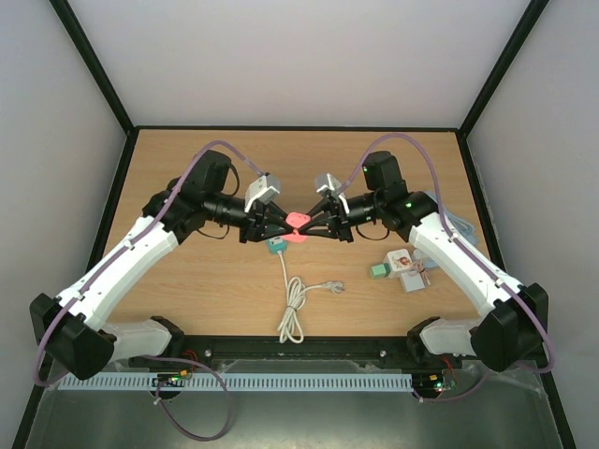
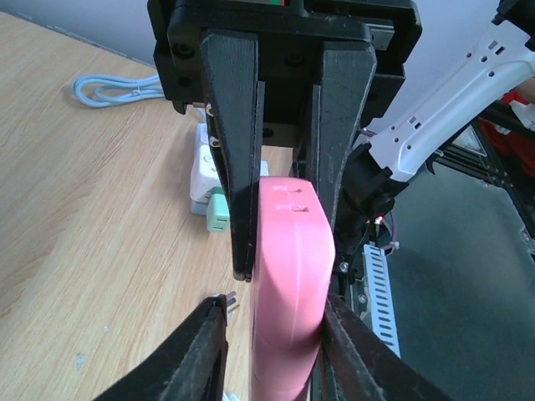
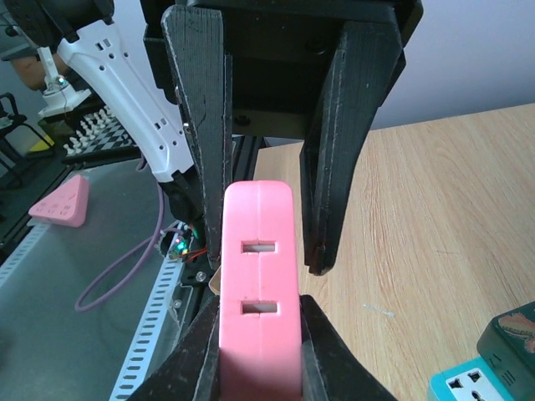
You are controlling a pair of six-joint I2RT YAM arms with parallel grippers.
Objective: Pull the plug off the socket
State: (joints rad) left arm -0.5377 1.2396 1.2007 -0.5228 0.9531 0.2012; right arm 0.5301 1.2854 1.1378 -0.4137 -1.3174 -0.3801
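The pink socket [image 1: 297, 223] hangs in the air above the table's middle, between both grippers. My right gripper [image 1: 315, 224] is shut on it; in the right wrist view both fingers [image 3: 322, 359] press its sides [image 3: 257, 276], and the two slots facing that camera are empty. My left gripper [image 1: 279, 225] is open around the socket's other end [image 2: 288, 267]. One finger [image 2: 355, 351] touches the socket and the other stands apart. A white cable [image 1: 293, 307] lies on the table, with a pronged plug [image 1: 333, 287] at one end and a teal block [image 1: 277, 246] at the other.
A mint-green adapter [image 1: 379, 270] and a white one [image 1: 409, 271] lie at the right; they also show in the left wrist view [image 2: 216, 210]. A pale blue cable [image 2: 109, 88] lies at the table's right edge. Black frame posts and walls bound the table.
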